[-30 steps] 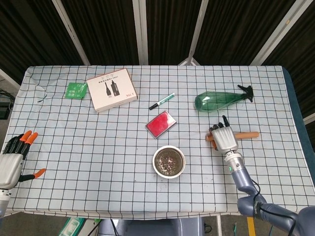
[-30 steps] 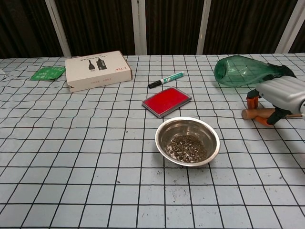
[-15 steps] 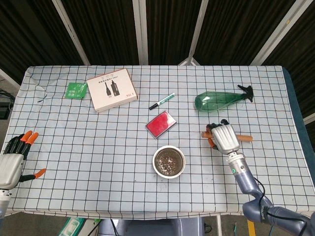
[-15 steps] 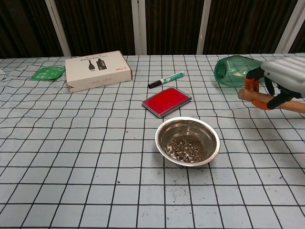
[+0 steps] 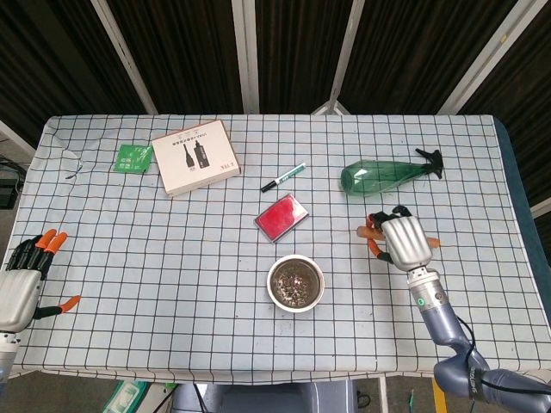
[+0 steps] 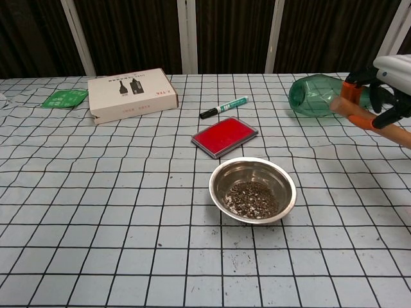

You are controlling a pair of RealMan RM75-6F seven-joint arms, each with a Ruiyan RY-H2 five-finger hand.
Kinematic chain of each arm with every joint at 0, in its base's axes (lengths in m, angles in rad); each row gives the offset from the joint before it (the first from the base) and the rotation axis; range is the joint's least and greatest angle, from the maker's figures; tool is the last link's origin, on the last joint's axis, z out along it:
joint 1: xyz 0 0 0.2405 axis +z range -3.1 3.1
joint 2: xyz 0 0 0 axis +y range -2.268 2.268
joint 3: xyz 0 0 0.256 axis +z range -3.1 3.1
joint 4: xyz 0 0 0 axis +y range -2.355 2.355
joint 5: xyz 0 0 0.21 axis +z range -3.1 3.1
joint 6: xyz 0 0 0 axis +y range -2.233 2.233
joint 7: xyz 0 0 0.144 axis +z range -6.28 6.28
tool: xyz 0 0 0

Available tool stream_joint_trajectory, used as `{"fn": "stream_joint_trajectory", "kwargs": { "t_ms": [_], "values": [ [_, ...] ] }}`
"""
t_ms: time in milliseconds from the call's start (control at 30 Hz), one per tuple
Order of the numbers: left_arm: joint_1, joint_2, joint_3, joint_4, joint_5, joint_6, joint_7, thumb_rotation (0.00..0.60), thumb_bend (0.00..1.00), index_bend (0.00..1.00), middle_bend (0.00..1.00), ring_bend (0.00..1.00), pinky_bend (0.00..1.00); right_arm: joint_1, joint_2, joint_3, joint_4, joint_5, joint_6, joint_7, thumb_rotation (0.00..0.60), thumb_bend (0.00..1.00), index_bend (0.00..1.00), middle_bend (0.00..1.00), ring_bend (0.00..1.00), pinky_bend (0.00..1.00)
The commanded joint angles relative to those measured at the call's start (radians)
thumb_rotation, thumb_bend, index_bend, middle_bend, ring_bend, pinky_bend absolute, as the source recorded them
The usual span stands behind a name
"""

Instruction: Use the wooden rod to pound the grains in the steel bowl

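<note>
The steel bowl [image 5: 295, 283] [image 6: 253, 190] with dark grains stands at the table's middle front. To its right, my right hand [image 5: 405, 242] [image 6: 390, 82] grips the wooden rod [image 5: 369, 231] [image 6: 359, 117], lifted clear of the cloth and tilted, one end sticking out to the left of the fingers. The rod is well to the right of the bowl and higher than it. My left hand [image 5: 24, 280] hangs at the table's front left corner, fingers spread, holding nothing; the chest view does not show it.
A green spray bottle [image 5: 387, 175] [image 6: 324, 95] lies just behind the right hand. A red flat case [image 5: 281, 217] [image 6: 224, 136] and a marker [image 5: 283, 177] [image 6: 223, 107] lie behind the bowl. A cardboard box [image 5: 195, 157] [image 6: 131, 94] and green packet [image 5: 133, 158] sit far left.
My right hand has closed on the rod and lifted it from the cloth, rising and drifting slightly right. The left hand has not moved.
</note>
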Motion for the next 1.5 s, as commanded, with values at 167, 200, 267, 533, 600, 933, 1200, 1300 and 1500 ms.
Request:
{"fn": "stream_joint_trajectory", "kwargs": {
  "t_ms": [167, 200, 267, 533, 600, 933, 1200, 1300, 1500],
  "values": [
    [-0.001, 0.0, -0.001, -0.004, -0.001, -0.001, 0.004, 0.6, 0.09, 0.0, 0.0, 0.0, 0.0, -0.048, 0.063, 0.059, -0.166, 0.046, 0.032, 0.239, 0.6, 0.58, 0.81, 0.64, 0.61, 0.3],
    [-0.001, 0.0, -0.001, -0.004, -0.002, -0.001, 0.004, 0.6, 0.09, 0.0, 0.0, 0.0, 0.0, -0.053, 0.068, 0.065, -0.183, 0.043, 0.04, 0.269, 0.6, 0.58, 0.81, 0.64, 0.61, 0.3],
    [-0.001, -0.001, -0.001, -0.005, -0.002, -0.001, 0.006, 0.6, 0.09, 0.0, 0.0, 0.0, 0.0, -0.064, 0.074, 0.078, -0.218, 0.027, 0.066, 0.341, 0.6, 0.58, 0.81, 0.64, 0.61, 0.3],
    [0.005, -0.004, 0.0, 0.008, 0.0, 0.008, -0.003, 0.6, 0.09, 0.0, 0.0, 0.0, 0.0, -0.096, 0.022, 0.079, -0.275, -0.105, 0.21, 0.488, 0.6, 0.58, 0.82, 0.65, 0.61, 0.3],
    [0.007, -0.005, 0.0, 0.01, 0.002, 0.012, -0.006, 0.6, 0.09, 0.0, 0.0, 0.0, 0.0, -0.1, -0.002, 0.07, -0.277, -0.138, 0.242, 0.507, 0.6, 0.58, 0.82, 0.65, 0.61, 0.3],
    [0.009, -0.008, 0.0, 0.013, 0.006, 0.017, -0.005, 0.6, 0.09, 0.0, 0.0, 0.0, 0.0, -0.112, -0.083, -0.001, -0.336, -0.254, 0.301, 0.52, 0.6, 0.58, 0.83, 0.65, 0.62, 0.3],
    [0.009, -0.008, -0.001, 0.013, 0.004, 0.016, -0.006, 0.6, 0.09, 0.0, 0.0, 0.0, 0.0, -0.099, -0.176, -0.054, -0.334, -0.291, 0.274, 0.479, 0.6, 0.58, 0.83, 0.65, 0.62, 0.3],
    [0.008, -0.007, -0.001, 0.013, 0.004, 0.014, -0.007, 0.6, 0.09, 0.0, 0.0, 0.0, 0.0, -0.092, -0.21, -0.064, -0.323, -0.3, 0.262, 0.463, 0.6, 0.58, 0.83, 0.65, 0.62, 0.3],
    [0.006, -0.006, 0.0, 0.013, 0.005, 0.011, -0.011, 0.6, 0.09, 0.0, 0.0, 0.0, 0.0, -0.077, -0.271, -0.064, -0.289, -0.294, 0.237, 0.435, 0.6, 0.58, 0.83, 0.65, 0.62, 0.3]
  ]
}}
